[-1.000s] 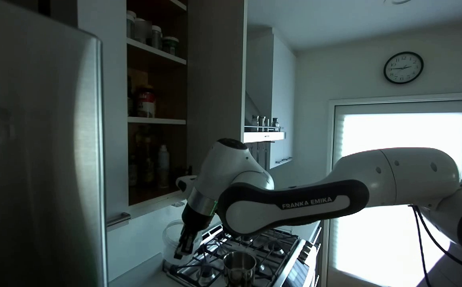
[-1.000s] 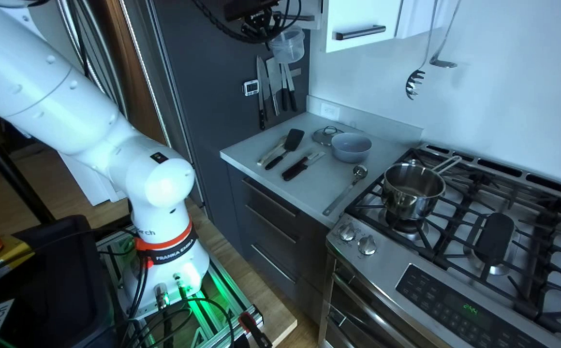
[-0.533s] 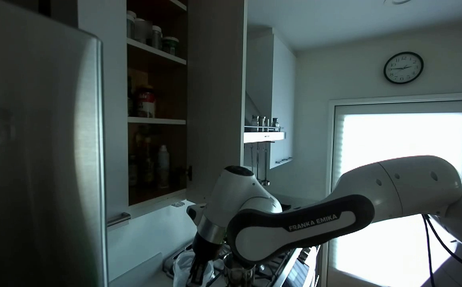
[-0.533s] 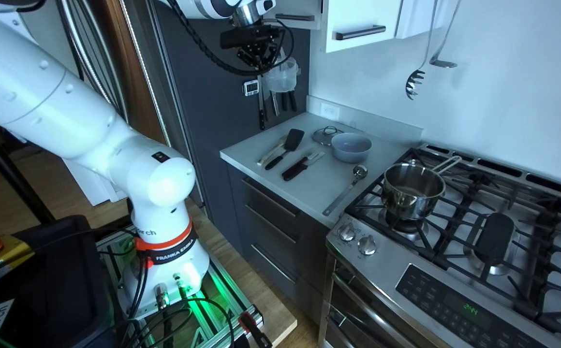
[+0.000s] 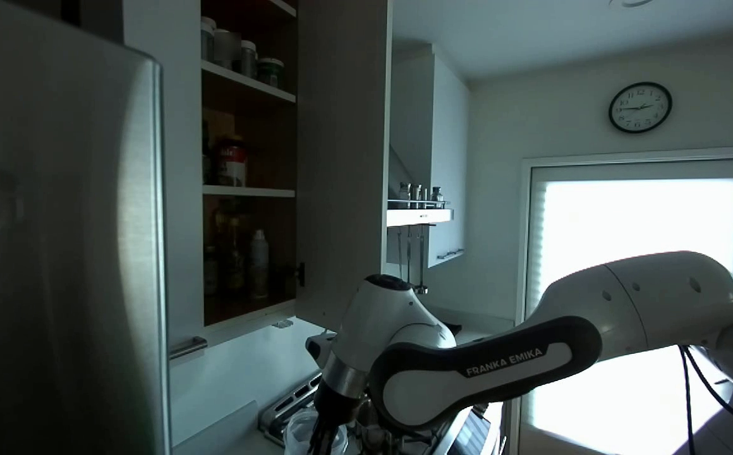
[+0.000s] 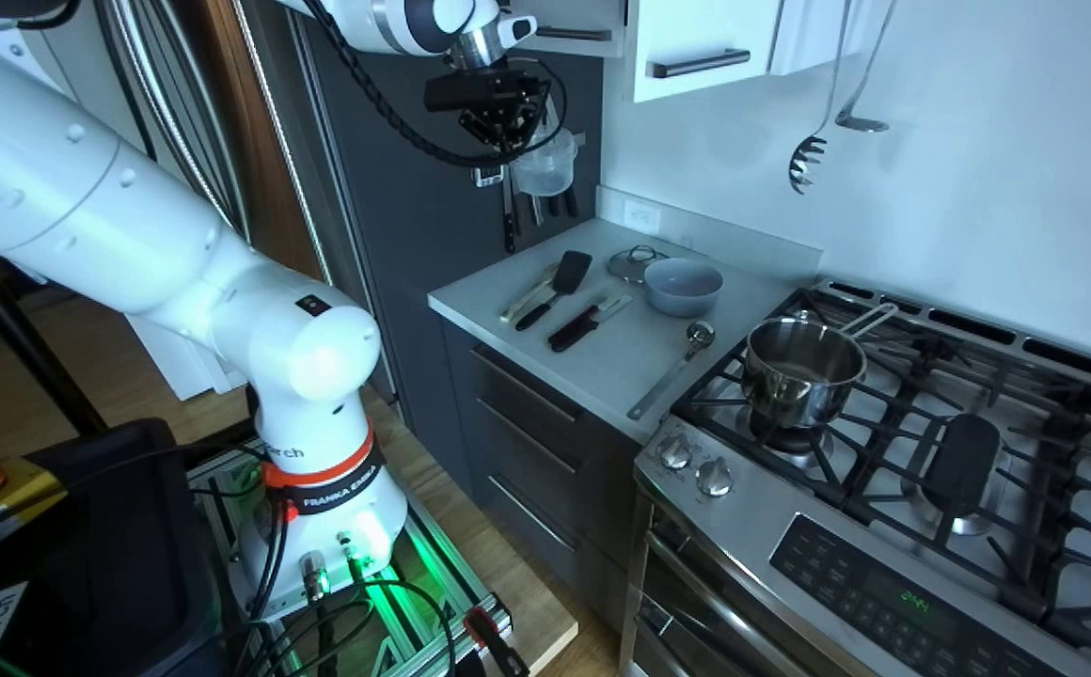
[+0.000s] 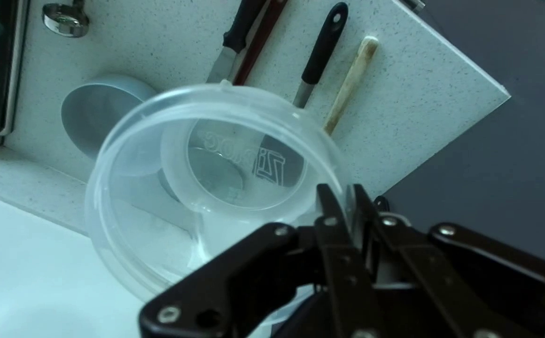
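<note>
A: What does the gripper (image 7: 343, 190) have?

B: It's pinching the side of a clear plastic container (image 7: 206, 202), whose mouth faces us in the wrist view. Only there can you make out raised lettering (image 7: 270, 164) on its bottom.

A: And from outside?

B: In an exterior view the lower edge crops the container, so its base is out of sight there.

A: So where is it?

B: Up in the air over the counter (image 7: 418, 108). Below, a bluish bowl (image 6: 682, 303) shows partly behind the container's rim in the wrist view, but whole in an exterior view. Likewise a black spatula (image 6: 569, 275), whose blade the wrist view gives only through the plastic. A round lid (image 6: 625, 266) lies just beside the bowl.

A: Farther along?

B: A steel pot (image 6: 799, 381) on the stove (image 6: 743, 508). The wrist view catches just the stove's edge.

A: And beyond?

B: An open cabinet (image 5: 249, 191) with jars (image 5: 232, 165) inside and a wall clock (image 5: 640, 107), all visible only in an exterior view.
</note>
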Robot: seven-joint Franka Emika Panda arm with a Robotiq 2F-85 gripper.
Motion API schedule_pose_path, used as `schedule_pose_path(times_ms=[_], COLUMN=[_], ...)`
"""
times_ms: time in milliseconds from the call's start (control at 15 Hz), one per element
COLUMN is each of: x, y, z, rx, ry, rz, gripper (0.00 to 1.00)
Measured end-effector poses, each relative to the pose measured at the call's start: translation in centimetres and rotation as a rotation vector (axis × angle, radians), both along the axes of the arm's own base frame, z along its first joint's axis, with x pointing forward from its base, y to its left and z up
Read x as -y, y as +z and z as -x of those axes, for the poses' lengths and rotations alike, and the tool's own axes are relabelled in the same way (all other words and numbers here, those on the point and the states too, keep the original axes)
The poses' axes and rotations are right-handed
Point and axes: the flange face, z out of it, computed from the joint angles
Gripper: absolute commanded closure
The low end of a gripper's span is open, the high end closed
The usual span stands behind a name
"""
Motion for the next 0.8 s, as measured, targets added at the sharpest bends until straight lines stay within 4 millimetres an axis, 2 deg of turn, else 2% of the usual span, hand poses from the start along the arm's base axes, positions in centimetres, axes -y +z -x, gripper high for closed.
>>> schedule_pose_path(times_ms=[133,267,467,800], x=[0.4,1.2,2.2,3.8], y=[-0.4,-2.0,-6.0,-13.5], z=[-0.2,-0.3,0.3,2.9], rx=[-0.015,-0.063,-0.152,-0.240], ry=[-0.012,-0.043,-0.111,-0.196], rz=[0.001,-0.003,-0.006,0.002], gripper=[0.98,0.98,0.98,0.98])
